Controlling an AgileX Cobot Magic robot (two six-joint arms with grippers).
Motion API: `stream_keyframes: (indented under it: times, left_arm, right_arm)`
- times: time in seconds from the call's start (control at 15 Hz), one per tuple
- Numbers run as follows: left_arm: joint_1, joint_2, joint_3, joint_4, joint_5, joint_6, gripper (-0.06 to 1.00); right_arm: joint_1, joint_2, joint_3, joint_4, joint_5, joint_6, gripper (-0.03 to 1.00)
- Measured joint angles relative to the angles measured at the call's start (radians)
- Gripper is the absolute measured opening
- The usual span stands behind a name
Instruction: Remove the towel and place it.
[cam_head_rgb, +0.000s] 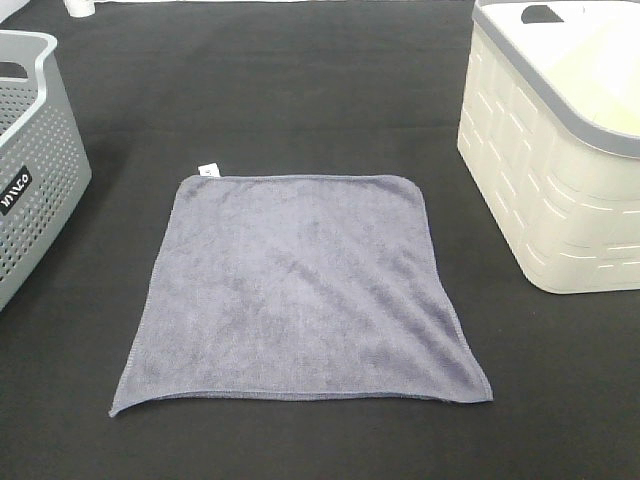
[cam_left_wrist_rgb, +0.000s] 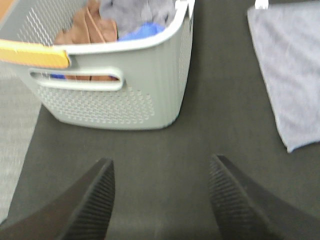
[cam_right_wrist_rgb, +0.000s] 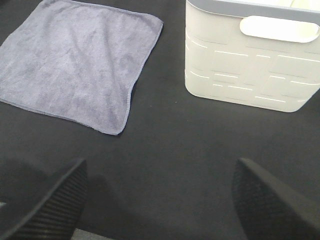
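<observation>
The towel (cam_head_rgb: 300, 290) is a square slate-grey cloth lying flat and spread out on the black table covering, with a small white tag (cam_head_rgb: 208, 170) at its far left corner. It also shows in the left wrist view (cam_left_wrist_rgb: 292, 70) and in the right wrist view (cam_right_wrist_rgb: 75, 60). My left gripper (cam_left_wrist_rgb: 161, 192) is open and empty, above the black covering between the grey basket and the towel. My right gripper (cam_right_wrist_rgb: 160, 200) is open and empty, above the covering near the towel's corner and the cream basket. Neither gripper shows in the exterior high view.
A grey perforated basket (cam_head_rgb: 30, 160) stands at the left edge; in the left wrist view it (cam_left_wrist_rgb: 125, 95) holds brown, blue and grey cloths (cam_left_wrist_rgb: 87, 27). A cream basket with a grey rim (cam_head_rgb: 560, 150) stands at the right, also in the right wrist view (cam_right_wrist_rgb: 250, 65).
</observation>
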Motion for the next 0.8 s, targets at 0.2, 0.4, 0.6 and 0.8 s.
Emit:
stream_keyframes:
  times: [0.2, 0.4, 0.6, 0.8]
  left_arm:
    - [0.000, -0.014, 0.010, -0.061, -0.039, 0.001, 0.54]
    - [0.000, -0.014, 0.028, -0.132, -0.064, 0.008, 0.54]
    - [0.000, -0.014, 0.028, -0.132, -0.065, -0.017, 0.54]
    - [0.000, -0.014, 0.028, -0.131, -0.068, -0.035, 0.54]
  right_arm:
    - [0.000, -0.080, 0.074, 0.037, -0.039, -0.027, 0.76]
    - [0.000, -0.080, 0.188, 0.083, -0.110, -0.051, 0.76]
    - [0.000, -0.080, 0.217, 0.089, -0.111, -0.072, 0.76]
    - [0.000, -0.080, 0.219, 0.089, -0.111, -0.076, 0.76]
